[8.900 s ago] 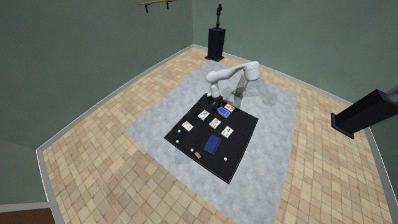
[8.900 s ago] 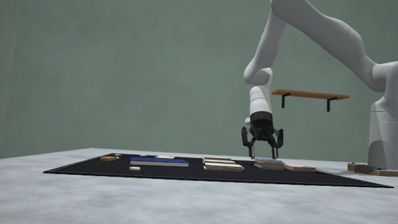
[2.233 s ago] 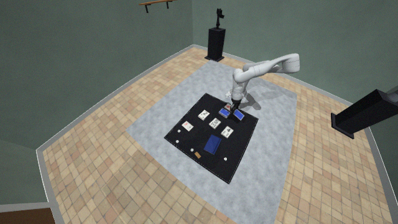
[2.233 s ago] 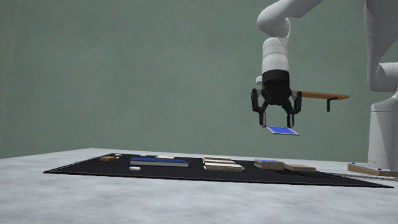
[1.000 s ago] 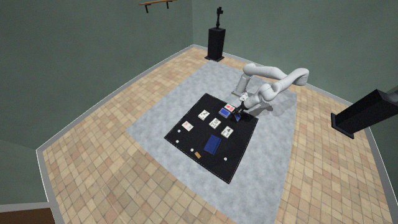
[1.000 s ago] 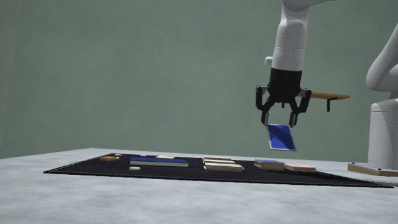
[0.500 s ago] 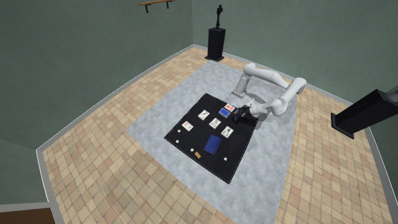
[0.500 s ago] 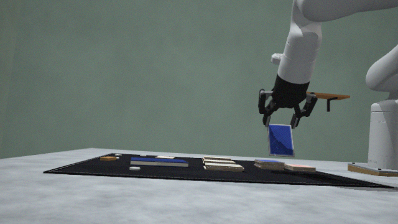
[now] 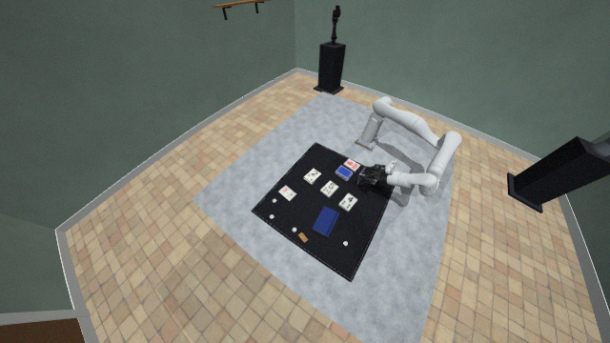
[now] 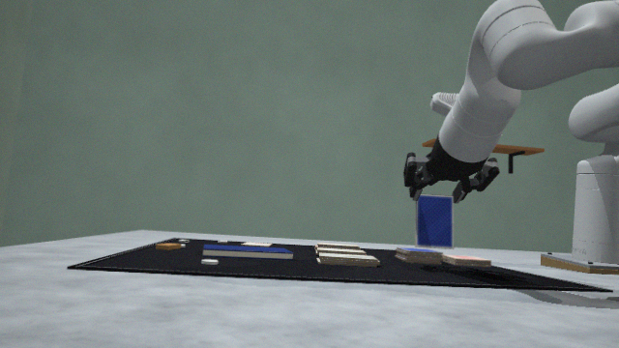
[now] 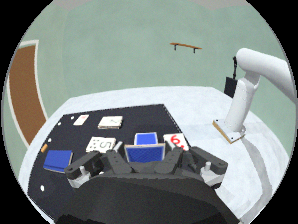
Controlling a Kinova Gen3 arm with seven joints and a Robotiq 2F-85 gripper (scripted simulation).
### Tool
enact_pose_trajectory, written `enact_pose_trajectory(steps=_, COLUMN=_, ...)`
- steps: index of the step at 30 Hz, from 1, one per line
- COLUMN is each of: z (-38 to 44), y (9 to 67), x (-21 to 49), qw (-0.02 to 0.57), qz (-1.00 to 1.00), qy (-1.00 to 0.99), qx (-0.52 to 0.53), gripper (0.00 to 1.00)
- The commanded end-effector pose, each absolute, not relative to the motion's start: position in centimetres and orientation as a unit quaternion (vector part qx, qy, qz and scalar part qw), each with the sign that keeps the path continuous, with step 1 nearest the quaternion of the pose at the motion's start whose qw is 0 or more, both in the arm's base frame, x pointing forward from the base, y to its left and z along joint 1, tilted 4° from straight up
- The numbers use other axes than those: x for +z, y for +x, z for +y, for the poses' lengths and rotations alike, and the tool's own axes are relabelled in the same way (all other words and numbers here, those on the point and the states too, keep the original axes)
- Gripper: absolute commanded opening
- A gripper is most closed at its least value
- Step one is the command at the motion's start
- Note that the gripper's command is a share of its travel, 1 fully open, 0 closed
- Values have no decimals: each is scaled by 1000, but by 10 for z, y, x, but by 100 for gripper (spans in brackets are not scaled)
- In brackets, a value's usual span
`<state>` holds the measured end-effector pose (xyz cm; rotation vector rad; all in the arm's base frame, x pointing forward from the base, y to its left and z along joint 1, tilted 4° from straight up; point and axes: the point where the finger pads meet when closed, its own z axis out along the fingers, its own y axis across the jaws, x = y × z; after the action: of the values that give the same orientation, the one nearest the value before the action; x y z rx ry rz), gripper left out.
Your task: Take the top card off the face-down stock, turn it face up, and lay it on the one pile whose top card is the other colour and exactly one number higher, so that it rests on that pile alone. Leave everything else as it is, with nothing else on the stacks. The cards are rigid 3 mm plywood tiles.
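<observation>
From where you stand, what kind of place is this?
It looks like a room set up for a robot card game: a robot arm, a black mat with number cards, and plain green walls.

In the middle of the top view, the mat (image 9: 305, 210) (image 10: 146, 268) is black, on a mottled pale grey-blue table (image 9: 253, 167) (image 10: 193, 309) (image 11: 190, 100). Right of centre in the exterior view, the held card (image 10: 435, 221) (image 11: 145, 153) shows a finely patterned blue back with a pale border. The stock (image 9: 344, 172) (image 10: 419, 255) (image 11: 146, 139) is blue-topped, pale-edged; the six (image 11: 175, 142), right of it in the wrist view, is red on white. The five (image 9: 329, 189) (image 11: 101, 145) and two (image 9: 312, 175) (image 11: 110, 122) are black on white. The arm (image 9: 410, 119) (image 10: 484, 106) (image 11: 242, 100) is pale grey, the gripper (image 9: 371, 176) (image 10: 436, 195) (image 11: 144, 147) black.
</observation>
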<state>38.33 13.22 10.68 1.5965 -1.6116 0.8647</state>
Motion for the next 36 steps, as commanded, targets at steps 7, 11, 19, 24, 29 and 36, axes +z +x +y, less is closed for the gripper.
enact_pose_trajectory(steps=7, z=133, y=385, x=101, qw=396, qz=-591, qy=592, qx=380, gripper=71)
enact_pose_trajectory(steps=11, z=133, y=385, x=100, qw=410, qz=-581, qy=582, qx=394, gripper=71)
enact_pose_trajectory(steps=19, z=134, y=385, x=99, qw=424, qz=-571, qy=573, qx=408, gripper=71)
enact_pose_trajectory(steps=24, z=134, y=385, x=99, qw=430, qz=-566, qy=568, qx=414, gripper=71)
enact_pose_trajectory(steps=29, z=134, y=385, x=99, qw=432, qz=-564, qy=566, qx=417, gripper=71)
enact_pose_trajectory(steps=36, z=134, y=385, x=99, qw=433, qz=-564, qy=566, qx=417, gripper=71)
